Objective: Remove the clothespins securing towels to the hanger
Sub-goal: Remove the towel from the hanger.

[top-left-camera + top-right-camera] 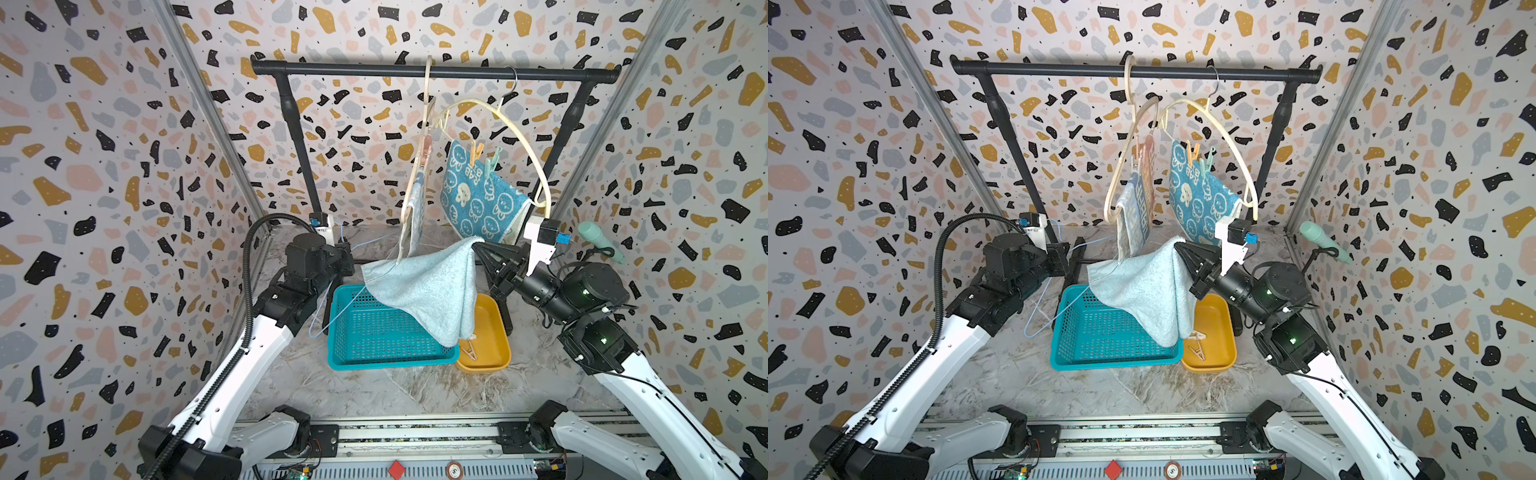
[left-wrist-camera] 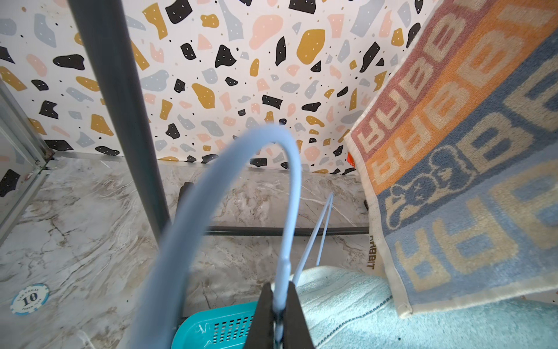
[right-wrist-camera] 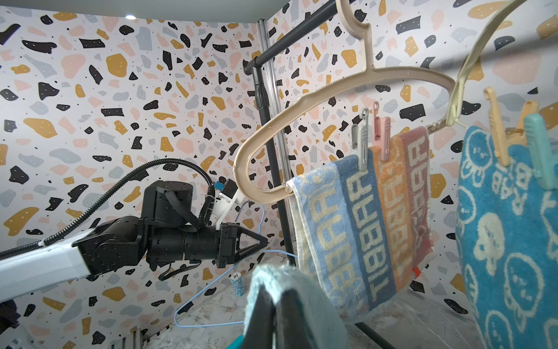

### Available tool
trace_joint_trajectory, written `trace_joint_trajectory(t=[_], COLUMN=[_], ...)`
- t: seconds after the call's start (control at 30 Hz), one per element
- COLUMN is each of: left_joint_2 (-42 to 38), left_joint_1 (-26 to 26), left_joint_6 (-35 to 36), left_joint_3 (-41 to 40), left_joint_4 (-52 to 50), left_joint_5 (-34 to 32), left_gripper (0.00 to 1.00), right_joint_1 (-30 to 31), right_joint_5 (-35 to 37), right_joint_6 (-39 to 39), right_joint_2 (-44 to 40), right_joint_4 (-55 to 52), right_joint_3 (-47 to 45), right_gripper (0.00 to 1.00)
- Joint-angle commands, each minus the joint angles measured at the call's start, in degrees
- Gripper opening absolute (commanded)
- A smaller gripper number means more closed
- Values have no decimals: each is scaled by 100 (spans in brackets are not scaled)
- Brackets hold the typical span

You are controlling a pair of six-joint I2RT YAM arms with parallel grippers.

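Observation:
My right gripper (image 1: 475,246) (image 3: 274,291) is shut on a corner of the pale blue towel (image 1: 428,286), which drapes down over the teal basket (image 1: 374,332). My left gripper (image 2: 279,286) (image 3: 265,241) is shut on the hook of a thin blue wire hanger (image 2: 291,181) (image 1: 332,309). The striped towel (image 3: 362,226) hangs on a beige hanger (image 3: 302,102), held by a grey clothespin (image 3: 360,142) and a pink clothespin (image 3: 382,136). The teal rabbit towel (image 1: 478,199) carries a peach clothespin (image 3: 498,130) and a mint clothespin (image 3: 540,145).
Both beige hangers hang from a black rack bar (image 1: 415,70). A yellow tray (image 1: 496,328) beside the basket holds loose clothespins (image 1: 469,351). A stack of poker chips (image 3: 236,284) stands on the marble table. A green object (image 1: 598,241) sits on the right wall.

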Motion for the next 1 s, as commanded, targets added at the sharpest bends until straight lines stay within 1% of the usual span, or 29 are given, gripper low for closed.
trace_joint_trajectory(t=[0.0,0.37,0.63,0.97], left_joint_2=[-120,-184,-298,-549], left_joint_1=[32,30,33,36], left_joint_6=[104,168,262,421], left_joint_3=[-59,-75,-43,221], left_joint_4=[86,102,11,-412], left_joint_5=[-100,-223,-317,-60], left_gripper=[0,0,0,0], right_joint_1=[-11,-17,-9,-7], right_joint_5=[-121,-308,-443,-872], right_joint_6=[-14,-108,-113,-12], right_joint_2=[-42,48,116,203], right_joint_4=[101,-37,-108,-45], right_joint_3=[335,780,917,938], right_gripper=[0,0,0,0])
